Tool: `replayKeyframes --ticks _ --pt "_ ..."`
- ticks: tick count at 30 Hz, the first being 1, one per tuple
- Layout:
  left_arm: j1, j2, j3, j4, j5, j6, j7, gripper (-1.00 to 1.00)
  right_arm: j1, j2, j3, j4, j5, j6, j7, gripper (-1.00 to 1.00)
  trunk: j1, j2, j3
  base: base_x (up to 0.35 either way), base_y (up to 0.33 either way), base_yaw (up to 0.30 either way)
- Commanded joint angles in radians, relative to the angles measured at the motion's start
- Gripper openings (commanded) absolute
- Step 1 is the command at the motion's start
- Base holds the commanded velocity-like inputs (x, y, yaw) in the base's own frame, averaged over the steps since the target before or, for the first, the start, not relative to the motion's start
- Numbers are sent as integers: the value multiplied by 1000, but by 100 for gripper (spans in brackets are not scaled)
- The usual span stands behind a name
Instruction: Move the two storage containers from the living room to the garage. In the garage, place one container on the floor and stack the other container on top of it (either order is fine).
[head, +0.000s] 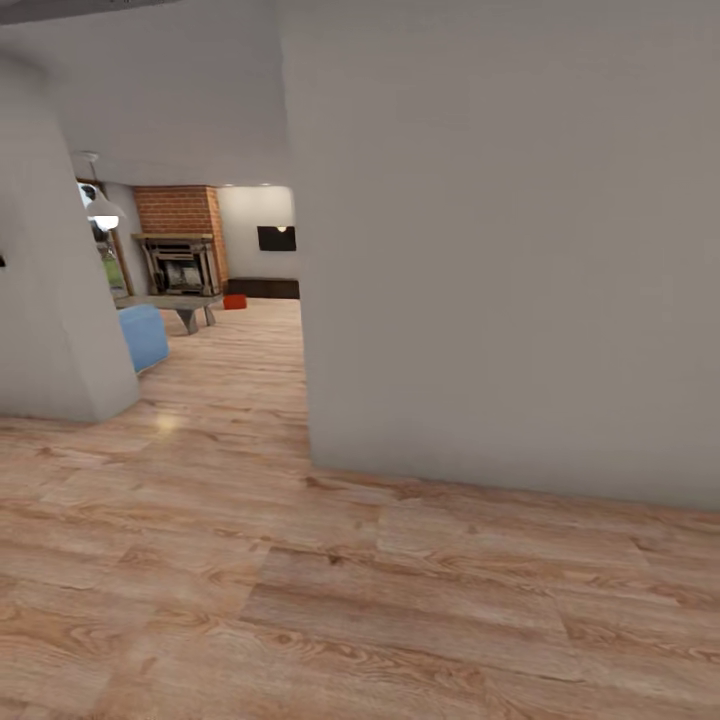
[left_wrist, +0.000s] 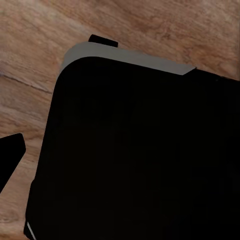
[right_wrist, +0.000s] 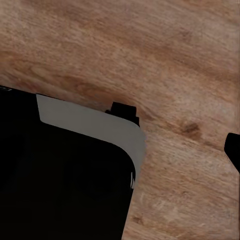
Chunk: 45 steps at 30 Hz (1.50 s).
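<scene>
One red-orange storage container (head: 235, 301) sits small and far off on the light wood plank floor of the living room (head: 215, 330), beyond the passage opening. It lies just right of the low coffee table (head: 170, 303). In the left wrist view one dark fingertip (left_wrist: 10, 156) of my left gripper pokes in over the planks, beside my black base (left_wrist: 140, 160). The right wrist view has one dark fingertip (right_wrist: 233, 150) of my right gripper at the picture's edge, above wood floor. Neither gripper's opening can be judged, and nothing is seen held.
A broad grey-white wall (head: 510, 250) stands close ahead on the right, its corner at the passage. Another wall (head: 50, 300) bounds the left side. A blue sofa (head: 145, 335), a brick fireplace (head: 180, 245) and a hanging lamp (head: 102, 212) lie beyond. Wood floor (head: 300, 600) stretches in front.
</scene>
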Motion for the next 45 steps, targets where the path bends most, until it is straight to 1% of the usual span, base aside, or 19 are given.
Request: replayKeyframes --ticks 1,31,36,45 --pt "0 0 1 -2 5 -3 0 100 -1 0 7 3 -10 -6 6 100 0 -1 -1 80 0 268" --pt "0 -1 1 -11 3 -3 0 100 -1 0 7 3 -10 -6 6 100 0 -1 -1 9 0 269" --pt "0 0 0 -8 5 -2 0 100 -1 0 6 3 -10 -5 6 100 0 -1 -1 192 0 269" --pt "0 0 0 -6 5 -2 0 100 -1 0 6 3 -10 -5 6 100 0 -1 -1 304 0 269"
